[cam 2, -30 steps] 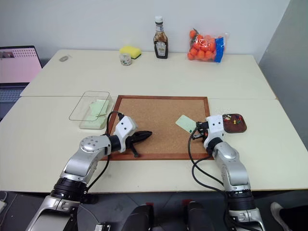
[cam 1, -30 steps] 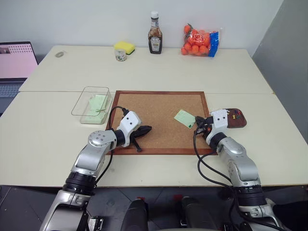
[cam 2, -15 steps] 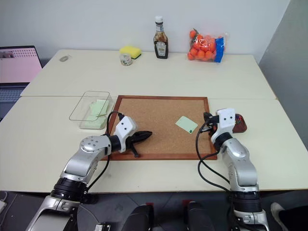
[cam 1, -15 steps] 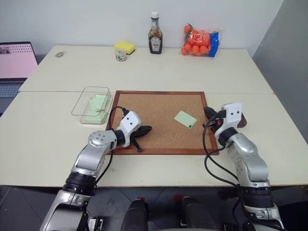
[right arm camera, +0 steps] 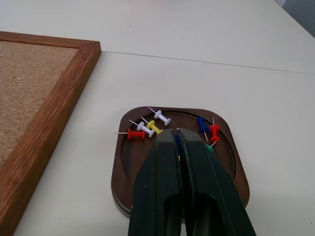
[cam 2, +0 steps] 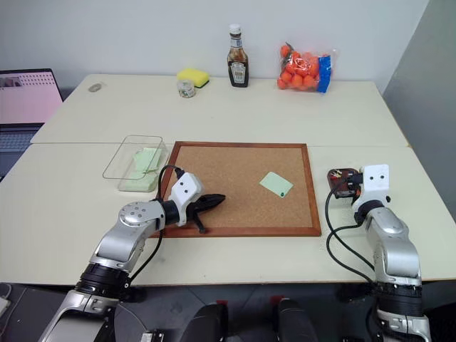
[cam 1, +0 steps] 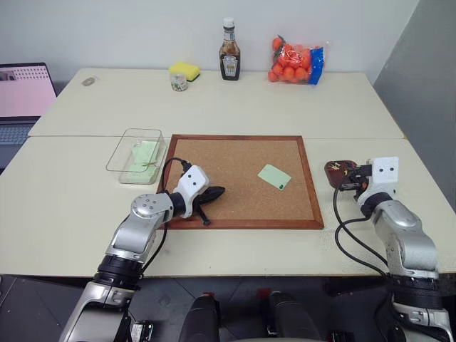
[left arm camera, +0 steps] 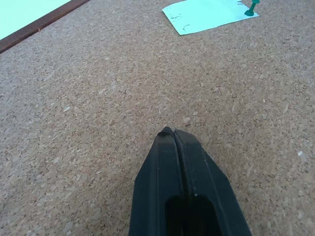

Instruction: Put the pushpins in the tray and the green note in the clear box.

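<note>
The green note [cam 1: 273, 176] lies flat on the corkboard [cam 1: 235, 192], with one green pushpin [left arm camera: 252, 7] stuck in its corner. My left gripper [cam 1: 214, 192] rests shut on the cork, well left of the note, with nothing between its fingers [left arm camera: 170, 147]. The small brown tray [right arm camera: 123, 187] sits on the table right of the board and holds several pushpins [right arm camera: 154, 127] in red, white, yellow, blue and green. My right gripper [right arm camera: 175, 132] hangs shut over the tray's middle. A speck of blue shows at its tips; whether it is pinched I cannot tell. The clear box [cam 1: 137, 154] stands left of the board with a green sheet inside.
A sauce bottle [cam 1: 229, 60], a bag of oranges [cam 1: 296, 60], a yellow sponge [cam 1: 184, 69] and a small jar [cam 1: 178, 82] stand along the far edge. A laptop [cam 1: 21, 92] is at far left. The table's right edge is close to my right arm.
My right gripper has swung right, from the note's corner on the corkboard to above the tray. The note, lifted at that corner before, now lies flat. The left arm has not moved.
</note>
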Action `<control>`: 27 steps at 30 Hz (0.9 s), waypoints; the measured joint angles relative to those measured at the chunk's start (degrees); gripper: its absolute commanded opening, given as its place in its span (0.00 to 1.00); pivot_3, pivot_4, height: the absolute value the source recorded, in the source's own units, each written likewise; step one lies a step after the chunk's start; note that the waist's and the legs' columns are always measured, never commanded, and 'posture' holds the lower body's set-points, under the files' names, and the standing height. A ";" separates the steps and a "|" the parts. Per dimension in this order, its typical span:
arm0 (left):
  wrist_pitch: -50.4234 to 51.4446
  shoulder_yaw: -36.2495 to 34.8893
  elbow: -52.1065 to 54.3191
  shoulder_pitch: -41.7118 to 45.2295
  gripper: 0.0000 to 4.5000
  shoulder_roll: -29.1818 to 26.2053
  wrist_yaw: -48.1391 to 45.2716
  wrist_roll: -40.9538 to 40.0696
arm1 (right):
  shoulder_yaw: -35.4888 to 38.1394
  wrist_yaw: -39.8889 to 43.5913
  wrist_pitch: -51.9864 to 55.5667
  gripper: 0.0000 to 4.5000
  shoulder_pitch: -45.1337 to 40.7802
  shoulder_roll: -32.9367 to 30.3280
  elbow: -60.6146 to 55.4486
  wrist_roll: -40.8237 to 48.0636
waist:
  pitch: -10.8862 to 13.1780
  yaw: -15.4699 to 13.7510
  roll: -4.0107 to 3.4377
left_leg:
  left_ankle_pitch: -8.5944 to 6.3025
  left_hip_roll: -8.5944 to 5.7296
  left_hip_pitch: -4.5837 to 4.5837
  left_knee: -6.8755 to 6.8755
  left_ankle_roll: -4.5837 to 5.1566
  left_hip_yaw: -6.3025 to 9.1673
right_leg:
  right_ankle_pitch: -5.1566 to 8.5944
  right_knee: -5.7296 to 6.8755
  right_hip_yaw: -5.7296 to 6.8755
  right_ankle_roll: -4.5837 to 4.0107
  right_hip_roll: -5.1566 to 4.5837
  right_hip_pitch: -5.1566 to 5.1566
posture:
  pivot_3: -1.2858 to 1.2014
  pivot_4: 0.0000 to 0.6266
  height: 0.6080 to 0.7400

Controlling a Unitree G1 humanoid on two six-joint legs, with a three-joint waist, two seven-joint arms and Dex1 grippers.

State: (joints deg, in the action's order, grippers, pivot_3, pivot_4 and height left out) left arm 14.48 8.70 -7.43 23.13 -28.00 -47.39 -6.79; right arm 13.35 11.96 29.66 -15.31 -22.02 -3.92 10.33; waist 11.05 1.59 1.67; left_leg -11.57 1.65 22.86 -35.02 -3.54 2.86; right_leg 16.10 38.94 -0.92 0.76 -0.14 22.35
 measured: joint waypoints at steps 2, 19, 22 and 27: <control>-0.05 -0.01 0.00 0.00 0.00 0.05 -0.07 0.07 | 0.09 -0.01 0.29 0.12 -0.14 0.00 0.59 0.04 | 0.00 -0.04 0.00 | 0.00 0.00 0.00 0.00 0.00 0.00 | 0.00 0.00 -0.01 0.00 0.00 0.00 | 0.52 0.24 1.00; 0.04 -0.10 0.05 -0.07 0.00 0.11 -0.18 0.20 | 0.95 4.55 0.30 0.51 2.53 -0.03 -5.18 3.62 | -0.03 -0.01 -0.06 | 0.00 0.00 0.00 0.01 0.00 0.01 | 0.01 0.00 0.00 0.00 0.01 0.00 | 0.52 0.24 1.00; 0.07 -0.12 0.04 -0.17 0.00 0.09 -0.20 0.27 | -2.26 8.01 -1.18 0.51 6.05 -0.24 -11.54 4.45 | -0.05 0.05 -0.08 | 0.00 0.02 -0.01 0.01 0.00 0.02 | 0.01 -0.01 0.00 0.00 0.01 0.00 | 0.52 0.24 1.00; 0.05 -0.21 -0.05 -0.16 0.00 0.10 -0.23 0.31 | -11.98 10.21 -3.75 0.51 9.07 2.49 -16.42 3.24 | -0.05 0.08 -0.08 | 0.00 0.03 -0.03 0.00 0.00 0.04 | 0.01 0.00 0.02 0.01 0.02 -0.01 | 0.52 0.24 1.00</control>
State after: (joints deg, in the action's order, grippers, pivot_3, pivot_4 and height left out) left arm 14.53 8.49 -7.48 22.97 -27.89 -47.62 -6.48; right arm 1.37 22.17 25.91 -6.24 -19.53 -20.34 13.57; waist 11.00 1.67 1.59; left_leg -11.57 1.68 22.83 -35.01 -3.54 2.90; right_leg 16.11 38.94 -0.89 0.77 -0.11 22.34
